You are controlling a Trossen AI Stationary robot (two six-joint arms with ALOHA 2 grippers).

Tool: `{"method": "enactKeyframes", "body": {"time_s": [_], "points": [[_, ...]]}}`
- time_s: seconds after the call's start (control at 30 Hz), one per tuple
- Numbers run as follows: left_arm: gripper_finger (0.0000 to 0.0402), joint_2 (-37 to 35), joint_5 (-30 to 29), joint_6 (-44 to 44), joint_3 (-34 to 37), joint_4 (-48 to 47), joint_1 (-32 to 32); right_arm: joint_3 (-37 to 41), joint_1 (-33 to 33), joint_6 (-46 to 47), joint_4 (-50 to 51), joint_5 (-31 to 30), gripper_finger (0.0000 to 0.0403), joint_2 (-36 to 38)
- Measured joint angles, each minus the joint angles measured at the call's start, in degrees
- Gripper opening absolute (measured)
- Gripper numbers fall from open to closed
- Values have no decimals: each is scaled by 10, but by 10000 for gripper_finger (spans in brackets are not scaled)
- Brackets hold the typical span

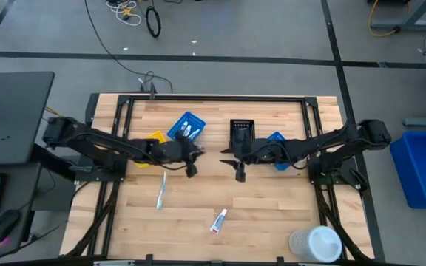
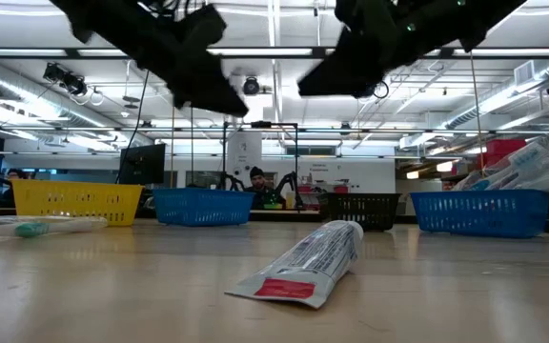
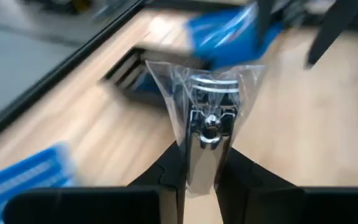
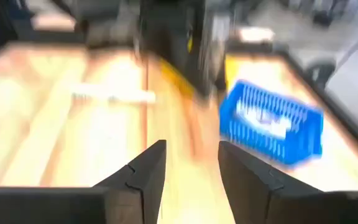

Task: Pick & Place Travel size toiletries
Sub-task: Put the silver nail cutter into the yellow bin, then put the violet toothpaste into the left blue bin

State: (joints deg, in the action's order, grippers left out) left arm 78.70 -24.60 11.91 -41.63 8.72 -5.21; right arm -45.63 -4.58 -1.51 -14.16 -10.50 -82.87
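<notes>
A grey concrete floor (image 1: 272, 29) with loose black cables (image 1: 152, 20) surrounds the table, beneath long ceiling striplights (image 2: 284, 52).

We can read no text anywhere. The toothpaste tube (image 2: 305, 264) lying on the table (image 2: 465, 295) carries a red label patch and grey printing, but we cannot make out any letters on it. The signs on the far wall of the room are too small for us to read.

- Wooden table (image 1: 272, 214), dark-framed.
- Yellow bin (image 1: 152, 139), two blue bins (image 1: 186, 125) (image 1: 278, 139), black bin (image 1: 242, 130).
- Toothbrush, toothpaste tube (image 1: 218, 220), white round container (image 1: 315, 244).
</notes>
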Motion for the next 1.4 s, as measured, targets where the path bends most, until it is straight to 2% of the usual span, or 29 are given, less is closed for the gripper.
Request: {"method": "enactKeyframes", "body": {"time_s": [0.13, 0.33, 0.5, 0.67, 0.8, 0.93, 1.17, 1.4], "points": [[72, -80, -45, 45, 0, -200, 18, 0, 0, 6, 62, 0, 155, 4], [60, -178, -20, 218, 0, -518, 48, 0, 0, 0, 92, 0, 154, 4], [75, -212, 20, 312, 1, -647, 49, 0, 0, 0, 94, 1, 151, 4], [69, -200, 75, 341, 48, -648, 49, 0, 0, -4, 93, 2, 151, 4], [65, -171, 79, 345, 88, -643, 49, 0, 0, -4, 93, 2, 150, 4], [95, -143, 78, 354, 93, -640, 49, 0, 0, -4, 94, 7, 155, 4], [161, -131, 9, 328, 93, -582, 49, 0, 0, 1, 94, 47, 178, 1], [179, -132, -10, 320, 60, -542, 49, 1, 0, 7, 89, 71, 201, -7]]}}
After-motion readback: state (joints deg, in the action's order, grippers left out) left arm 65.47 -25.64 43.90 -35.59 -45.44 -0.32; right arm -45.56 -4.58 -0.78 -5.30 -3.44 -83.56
